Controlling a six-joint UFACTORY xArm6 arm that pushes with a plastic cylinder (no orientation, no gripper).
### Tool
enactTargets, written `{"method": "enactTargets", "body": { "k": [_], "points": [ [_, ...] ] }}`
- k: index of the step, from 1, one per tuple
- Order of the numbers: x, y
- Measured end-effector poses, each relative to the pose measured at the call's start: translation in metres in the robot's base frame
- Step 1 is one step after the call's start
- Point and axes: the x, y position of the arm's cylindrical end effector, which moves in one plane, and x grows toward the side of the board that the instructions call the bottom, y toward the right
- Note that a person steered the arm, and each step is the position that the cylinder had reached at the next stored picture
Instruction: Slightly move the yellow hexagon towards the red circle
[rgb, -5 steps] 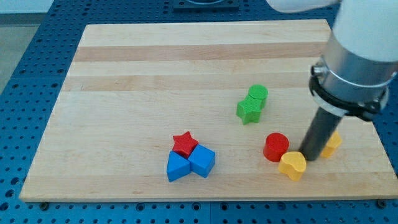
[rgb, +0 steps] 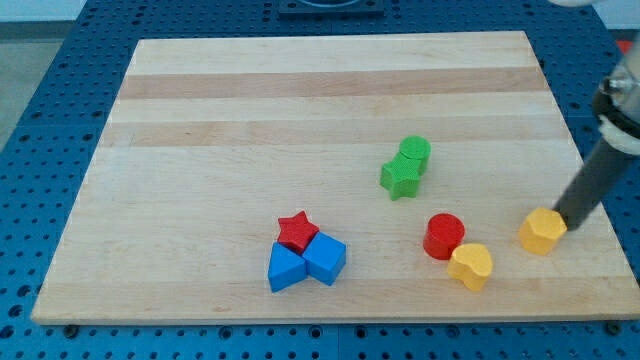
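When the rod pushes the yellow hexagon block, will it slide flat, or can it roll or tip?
The yellow hexagon block looks low and flat-bottomed, so it will probably slide rather than tip. Its flat sides make rolling unlikely, though an off-centre push may turn it. My tip sits at its right edge, with the red circle block to the view's left, and the wooden board looks smooth.

You have the yellow hexagon (rgb: 542, 232) lying flat on the desk (rgb: 250, 130), near the view's right edge and in the lower part of the board. It is a small, chunky six-sided block with a lighter top face and darker side faces. The red circle (rgb: 444, 237) is a short red cylinder standing on its flat base, off to the view's left of the hexagon at about the same height in the view. The two are apart, not touching.
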Motion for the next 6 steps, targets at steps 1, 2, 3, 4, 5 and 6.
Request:
{"method": "enactTargets", "body": {
  "k": [1, 2, 3, 4, 5, 6],
  "points": [
    [-0.001, 0.009],
    [0.005, 0.054],
    [0.040, 0.058],
    [0.060, -0.001],
    [0.052, -0.052],
    [0.049, -0.059]
  ]
}}
